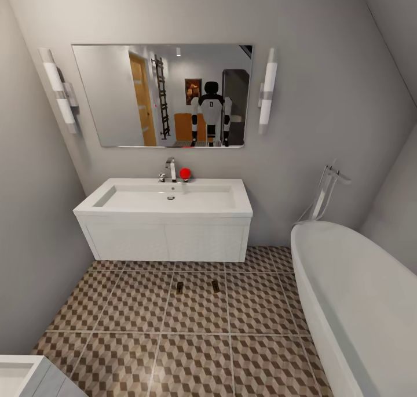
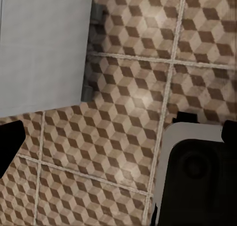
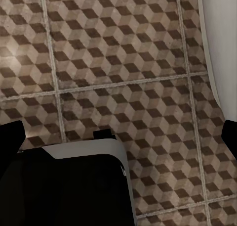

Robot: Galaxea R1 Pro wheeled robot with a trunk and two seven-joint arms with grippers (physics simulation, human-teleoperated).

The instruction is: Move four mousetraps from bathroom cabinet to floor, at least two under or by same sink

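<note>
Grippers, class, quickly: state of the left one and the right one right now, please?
Left gripper: open, holding nothing, above the bathroom floor.
Right gripper: open, holding nothing, above the same tiles.

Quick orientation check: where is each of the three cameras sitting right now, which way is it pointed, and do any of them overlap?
Head view: on the robot's head, facing the sink and mirror, bathtub alongside; two mousetraps lie on the floor; the robot's body appears as a mirror reflection.
Left wrist view: on the left arm, looking down at floor tiles and a white panel; dark end effector parts frame it.
Right wrist view: on the right arm, looking down at tiles.
Shared: all three show the cube-pattern floor.
</note>
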